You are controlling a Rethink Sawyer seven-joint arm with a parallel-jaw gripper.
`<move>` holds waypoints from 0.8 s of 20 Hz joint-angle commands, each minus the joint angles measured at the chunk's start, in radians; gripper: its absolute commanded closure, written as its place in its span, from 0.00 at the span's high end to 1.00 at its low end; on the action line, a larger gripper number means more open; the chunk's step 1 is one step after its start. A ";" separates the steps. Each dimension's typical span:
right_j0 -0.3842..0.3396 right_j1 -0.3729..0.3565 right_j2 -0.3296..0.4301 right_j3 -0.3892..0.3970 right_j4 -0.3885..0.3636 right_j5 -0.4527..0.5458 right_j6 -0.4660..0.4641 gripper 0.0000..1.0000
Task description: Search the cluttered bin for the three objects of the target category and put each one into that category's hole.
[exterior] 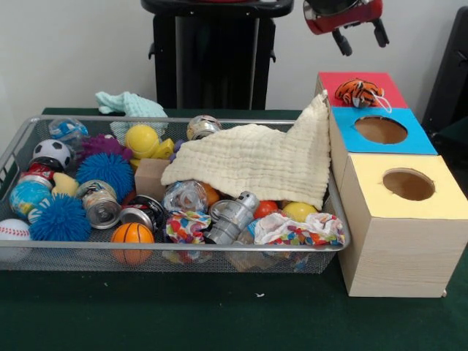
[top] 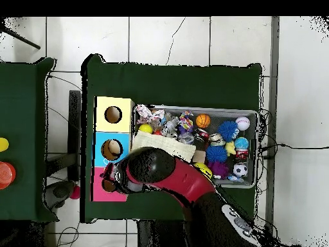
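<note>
Our gripper (exterior: 360, 38) hangs open and empty above the far end of the wooden box (exterior: 398, 252), its two black fingers spread with nothing between them. We see it in the front view at the top edge, just above the red-surrounded hole's panel (exterior: 365, 82). In the overhead view the arm covers that end of the box, so we cannot check the fingers there.

Directly below the gripper, the orange tiger plush (exterior: 359, 92) lies on the red panel, beside the hole, toward the blue panel. It seems to sit beside the opening rather than inside it. Its body runs roughly across the panel, side to side in the front view, with its white cord loop trailing toward the blue-surrounded hole (exterior: 381, 129).

So the relation that matters is vertical: the tiger is almost straight under the gripper, a touch toward the near side, and apart from it.

We judge one toy as nearly delivered, and it may need a nudge into the hole. The remaining plush toys must be somewhere in the wire bin (exterior: 183, 248), perhaps beneath the cream cloth (exterior: 256, 161) draped over its far right corner; we cannot pick them out among the clutter.
</note>
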 commanded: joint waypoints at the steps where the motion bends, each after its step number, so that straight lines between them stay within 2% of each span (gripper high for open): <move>1: 0.003 -0.015 -0.023 -0.098 0.006 0.066 0.186 1.00; 8: 0.009 -0.001 -0.039 -0.110 -0.014 0.022 0.170 1.00; 12: 0.018 0.015 -0.065 -0.141 -0.119 -0.238 0.095 1.00; 14: 0.028 0.022 -0.083 -0.148 -0.139 -0.298 0.118 1.00; 16: 0.036 0.028 -0.092 -0.165 -0.155 -0.316 0.127 1.00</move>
